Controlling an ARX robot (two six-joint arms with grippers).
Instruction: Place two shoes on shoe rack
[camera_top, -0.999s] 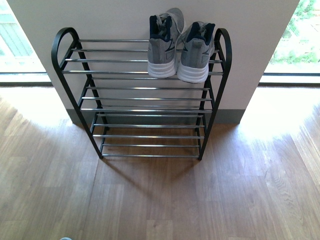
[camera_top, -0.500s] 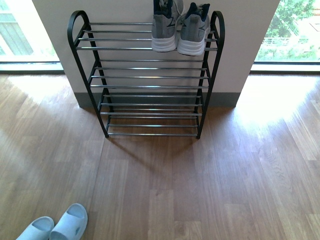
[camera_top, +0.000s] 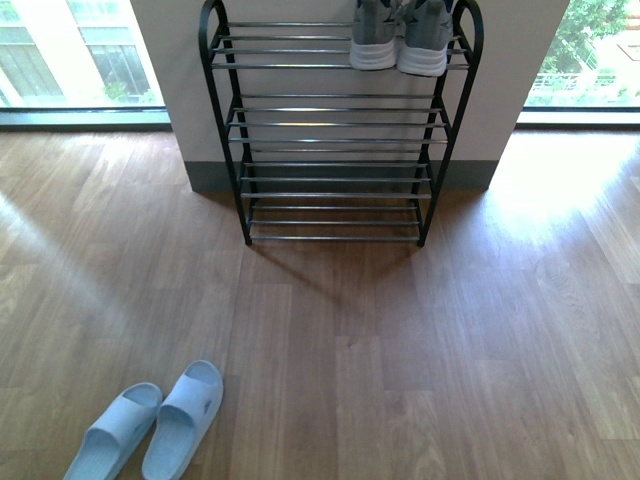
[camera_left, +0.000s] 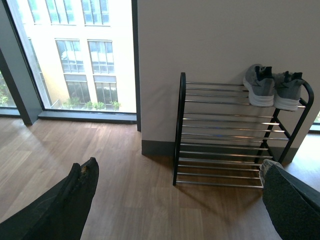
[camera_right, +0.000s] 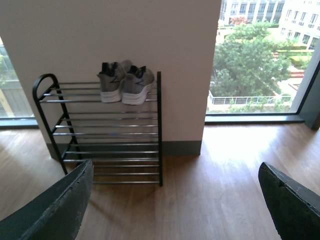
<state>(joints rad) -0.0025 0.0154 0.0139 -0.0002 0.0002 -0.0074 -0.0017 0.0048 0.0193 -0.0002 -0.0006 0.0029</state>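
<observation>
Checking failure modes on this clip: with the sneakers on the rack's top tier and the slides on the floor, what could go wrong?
1. The sneakers rest on thin bars at the right end of the top tier of the shoe rack, heels at the front bar; a knock might tip them off.
2. The slides lie on the floor, well short of the rack; a pickup that low could be awkward.

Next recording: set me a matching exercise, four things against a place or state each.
Things:
1. grey sneakers
2. pale blue slides
3. shoe rack
4. right pincer

Place or state:
A. on the floor
B. open, holding nothing
C. standing against the wall
D. on the rack's top tier

Pairs: 1-D, 2-A, 3-C, 4-B.
</observation>
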